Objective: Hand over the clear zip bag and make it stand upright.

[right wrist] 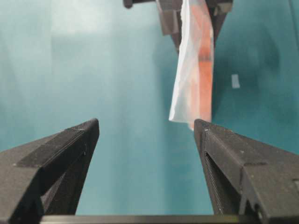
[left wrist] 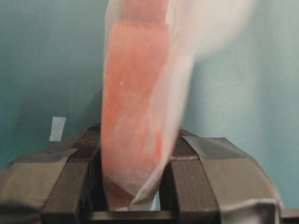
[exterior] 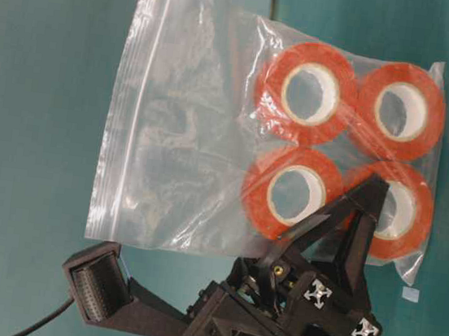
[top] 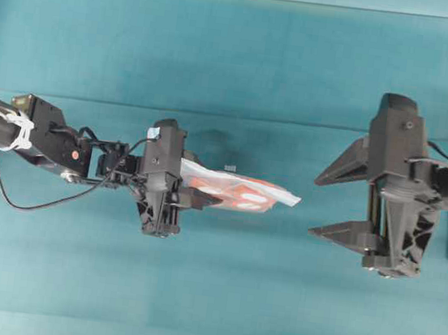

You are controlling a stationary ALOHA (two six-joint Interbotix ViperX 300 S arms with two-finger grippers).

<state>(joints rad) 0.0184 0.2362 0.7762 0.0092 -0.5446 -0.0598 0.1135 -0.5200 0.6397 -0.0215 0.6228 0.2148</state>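
We count one clear zip bag (exterior: 181,122) with four orange-red rolls (exterior: 306,93) inside it, two grippers, left gripper (top: 203,200) and right gripper (top: 336,202), and one bench (top: 238,55).

surface: teal table (top: 208,296) | on it: small pale tape scrap (top: 229,168)

1. The table (top: 238,55) is covered in a plain teal surface.
2. The clear zip bag (exterior: 185,122) is seen as transparent, crinkled plastic with whitish glints.
3. Four rolls (exterior: 306,92) inside it are coloured orange-red, with white cores.
4. The left gripper (top: 203,200) and the right gripper (top: 336,202) are finished in matte black.
5. A small pale patch (left wrist: 57,129), possibly tape, is seen on the teal; it is blurred.
6. White ties (top: 18,130) are wrapped around the black left arm.
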